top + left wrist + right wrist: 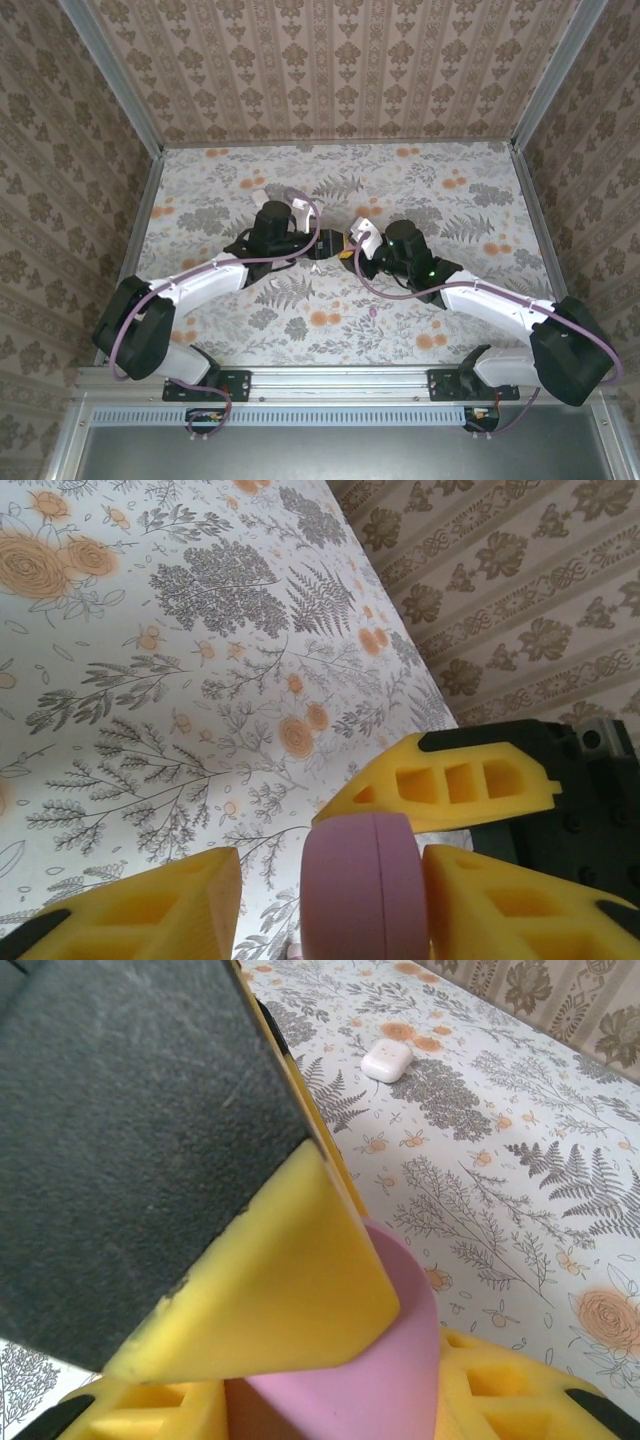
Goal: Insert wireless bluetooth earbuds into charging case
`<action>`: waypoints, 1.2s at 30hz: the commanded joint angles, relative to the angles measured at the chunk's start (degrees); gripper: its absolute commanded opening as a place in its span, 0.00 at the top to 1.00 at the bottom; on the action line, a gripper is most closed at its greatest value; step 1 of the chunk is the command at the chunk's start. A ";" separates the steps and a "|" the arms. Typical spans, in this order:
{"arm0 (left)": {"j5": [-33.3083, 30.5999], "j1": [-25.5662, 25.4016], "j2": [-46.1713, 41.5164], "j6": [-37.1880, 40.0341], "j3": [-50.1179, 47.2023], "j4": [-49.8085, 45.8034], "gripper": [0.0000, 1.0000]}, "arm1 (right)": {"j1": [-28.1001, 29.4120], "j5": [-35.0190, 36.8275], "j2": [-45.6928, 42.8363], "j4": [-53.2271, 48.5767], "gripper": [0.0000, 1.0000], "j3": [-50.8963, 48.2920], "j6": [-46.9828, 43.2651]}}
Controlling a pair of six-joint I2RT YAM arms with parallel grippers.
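At your near edge an aluminium rail carries both arm bases. Beyond it, the tabletop is covered in a floral print of grey ferns and orange flowers on a pale ground, and it lies flat. Metal posts frame the corners. Walls papered in a brown damask stripe close the bay on three sides.

Near the right forearm you have a tiny pink piece on the print, apparently a pink earbud. It lies loose and well apart from both pincers, and it is too small to confirm further.

Mid-table the arms meet tip to tip. The right gripper is clamped on the pink charging case, which shows edge-on with a seam down its rim. The left gripper brackets the same case with its jaws narrow. One finger lies against the case, while a strip of tabletop shows beside the other. That grip is not yet complete.

Note the obstructions. In the right wrist view, the left pincer's black-backed yellow finger blocks the near left. In the left wrist view, a right finger crosses just behind the case.

Farther off, a white charging case lies closed on the print, clear of both arms.
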 commanded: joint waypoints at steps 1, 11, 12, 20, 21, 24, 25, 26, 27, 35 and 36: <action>2.68 -0.36 0.80 0.00 1.82 1.06 0.56 | 0.48 -0.46 -1.03 2.91 0.63 -0.47 1.00; 0.00 -0.43 -2.18 -6.14 0.20 5.68 0.86 | 0.54 3.29 -3.13 4.64 0.47 -1.59 3.75; -1.05 -0.27 -3.03 -8.30 -0.40 7.13 0.87 | 0.43 4.56 -4.03 6.19 0.43 -2.43 4.74; -9.15 0.64 -11.03 -25.36 -3.80 12.38 0.97 | -7.62 -12.66 -8.21 16.20 0.28 -6.43 7.15; -10.01 0.67 -11.77 -26.94 -4.04 11.56 0.97 | -8.61 -13.55 -7.93 15.08 0.28 -5.37 7.71; -12.09 0.68 -14.05 -30.97 -5.36 11.63 0.96 | -10.92 -19.80 -7.02 17.64 0.29 -4.36 6.86; -12.37 0.63 -14.66 -32.01 -5.76 12.06 0.96 | -10.93 -19.87 -6.78 19.29 0.30 -4.40 5.53; -12.47 0.71 -15.18 -32.65 -5.97 12.34 0.96 | -10.93 -20.26 -6.53 19.88 0.32 -4.11 4.05; -12.31 0.67 -15.48 -33.02 -5.88 12.35 0.96 | -10.93 -20.24 -6.33 19.50 0.32 -3.51 2.60; -11.20 0.59 -16.42 -35.38 -5.34 12.18 0.95 | -9.09 -26.35 -2.02 22.85 0.33 1.90 -1.66; -11.32 0.58 -16.58 -35.44 -5.39 12.23 0.95 | -8.68 -26.67 -1.63 22.38 0.33 2.39 -2.44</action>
